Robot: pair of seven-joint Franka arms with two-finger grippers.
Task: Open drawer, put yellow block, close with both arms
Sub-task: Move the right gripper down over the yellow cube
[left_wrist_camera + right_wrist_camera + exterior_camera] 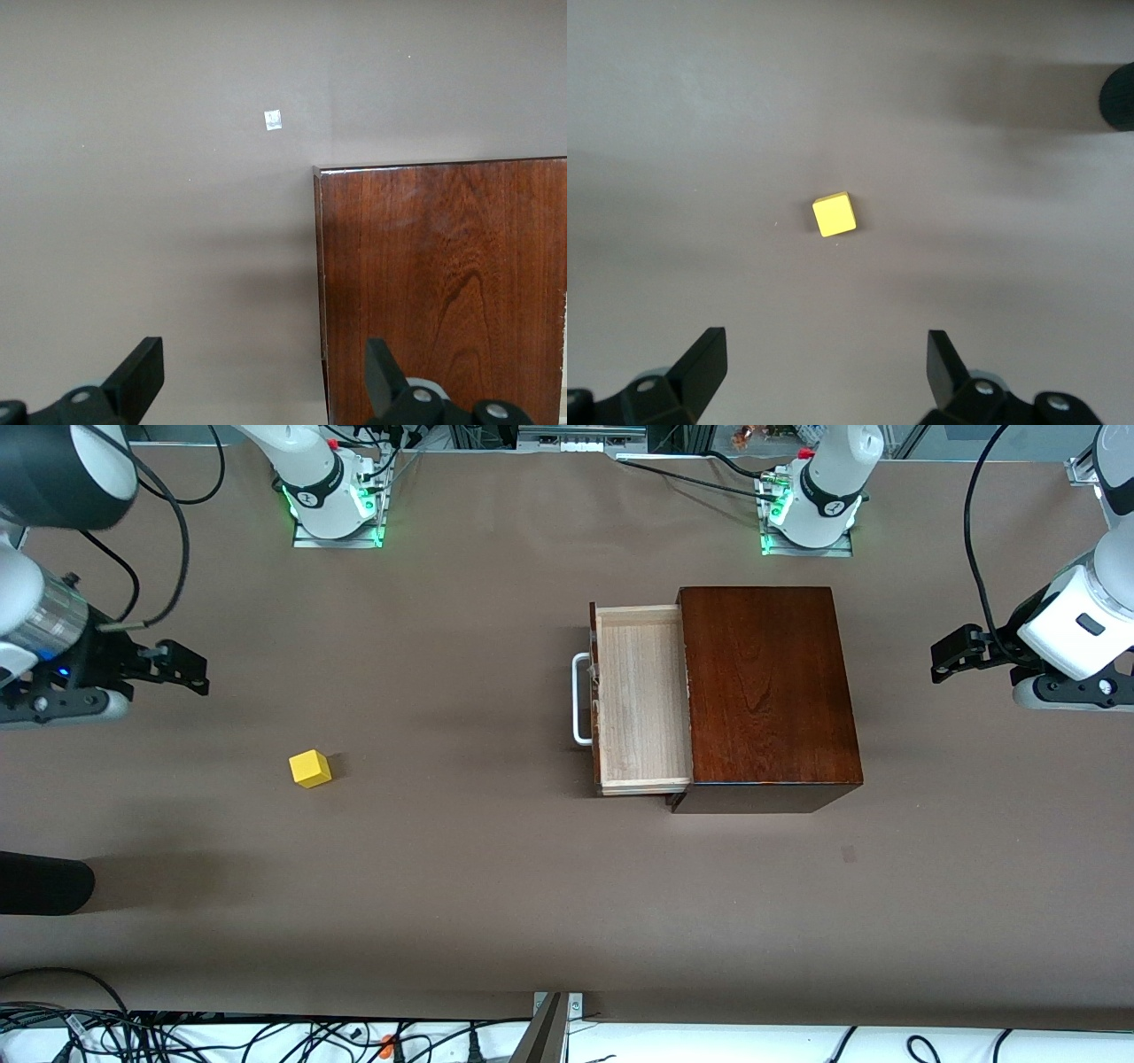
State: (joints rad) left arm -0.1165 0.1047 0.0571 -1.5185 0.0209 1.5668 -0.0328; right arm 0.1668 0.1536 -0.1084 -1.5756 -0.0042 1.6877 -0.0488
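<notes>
The drawer (642, 700) is pulled out of the dark mahogany box (766, 691) toward the right arm's end, its pale tray empty and its white handle (580, 700) at the front. The yellow block (310, 769) lies on the table toward the right arm's end; it also shows in the right wrist view (834, 214). My right gripper (190, 673) is open and empty over the table, apart from the block; it shows open in its wrist view (827, 367). My left gripper (943, 664) is open and empty over the table beside the box's back end. Its wrist view (263, 372) shows a box corner (443, 283).
A black rounded object (44, 883) lies at the right arm's end of the table, nearer the front camera than the block. Cables hang along the table's front edge (266, 1036). A small pale mark (273, 119) lies on the table near the box.
</notes>
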